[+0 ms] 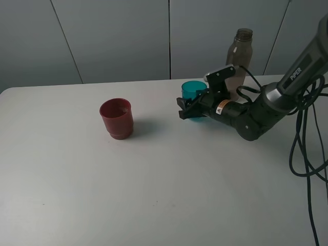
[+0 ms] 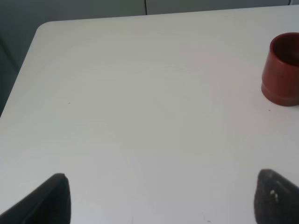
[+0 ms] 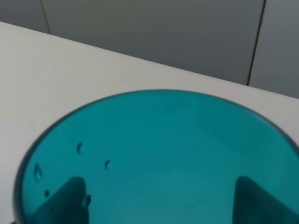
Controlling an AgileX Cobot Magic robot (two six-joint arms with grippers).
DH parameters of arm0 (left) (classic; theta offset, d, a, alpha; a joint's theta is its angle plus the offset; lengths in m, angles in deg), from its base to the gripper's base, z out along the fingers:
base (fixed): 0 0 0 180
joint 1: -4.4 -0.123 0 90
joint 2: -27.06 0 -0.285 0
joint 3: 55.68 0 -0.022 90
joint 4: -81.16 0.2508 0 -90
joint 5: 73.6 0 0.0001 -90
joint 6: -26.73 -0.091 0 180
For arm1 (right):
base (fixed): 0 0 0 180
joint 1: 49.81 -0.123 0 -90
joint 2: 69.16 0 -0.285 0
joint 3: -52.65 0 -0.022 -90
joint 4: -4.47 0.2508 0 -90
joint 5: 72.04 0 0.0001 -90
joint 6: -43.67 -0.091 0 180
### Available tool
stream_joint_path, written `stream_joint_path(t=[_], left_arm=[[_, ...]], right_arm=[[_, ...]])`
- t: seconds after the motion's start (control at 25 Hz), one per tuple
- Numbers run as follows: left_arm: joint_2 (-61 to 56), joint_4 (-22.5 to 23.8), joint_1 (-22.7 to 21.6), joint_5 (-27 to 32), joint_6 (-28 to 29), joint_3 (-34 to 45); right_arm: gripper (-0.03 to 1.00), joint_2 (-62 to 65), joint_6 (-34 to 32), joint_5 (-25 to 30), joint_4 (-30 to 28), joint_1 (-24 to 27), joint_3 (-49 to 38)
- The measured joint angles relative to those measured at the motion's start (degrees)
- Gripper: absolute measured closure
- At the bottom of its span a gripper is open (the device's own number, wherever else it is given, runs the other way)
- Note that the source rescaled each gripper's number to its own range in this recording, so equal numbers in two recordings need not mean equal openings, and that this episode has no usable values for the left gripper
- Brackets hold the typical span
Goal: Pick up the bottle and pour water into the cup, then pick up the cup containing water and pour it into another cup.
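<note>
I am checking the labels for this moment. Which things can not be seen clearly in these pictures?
- Teal cup: in the high view its lower part is hidden behind the right gripper; the right wrist view is too close to show its base.
- Bottle: its base is hidden by the right arm.
- Red cup: cut off by the left wrist view's edge.
- Left gripper: only the fingertips show.

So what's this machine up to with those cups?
The right arm's tool is closed around the teal cup, gripping it near the back of the white table. The grey-brown bottle stands upright just behind it, set down and untouched. The red cup sits alone further left, apart from everything, presumably where the teal cup's contents went. The left arm's tool is open over bare tabletop, holding nothing.
</note>
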Motion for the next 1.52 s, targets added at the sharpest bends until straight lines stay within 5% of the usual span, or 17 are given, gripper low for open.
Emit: stream_joint_path(t=[0.16, 0.4, 0.76, 1.04, 1.52], left_arm=[[0.0, 0.0, 0.0, 0.0, 0.0, 0.0], [0.0, 0.0, 0.0, 0.0, 0.0, 0.0], [0.0, 0.0, 0.0, 0.0, 0.0, 0.0], [0.0, 0.0, 0.0, 0.0, 0.0, 0.0], [0.0, 0.0, 0.0, 0.0, 0.0, 0.0]], right_arm=[[0.29, 0.0, -1.0, -0.2, -0.2, 0.0, 0.0], [0.02, 0.0, -1.7, 0.7, -0.3, 0.0, 0.0], [-0.01, 9.4, -1.9, 15.8, -0.6, 0.0, -6.9], [-0.01, 28.4, -1.9, 23.7, -0.3, 0.0, -17.0], [-0.01, 75.5, -1.7, 73.8, 1.4, 0.0, -17.8]])
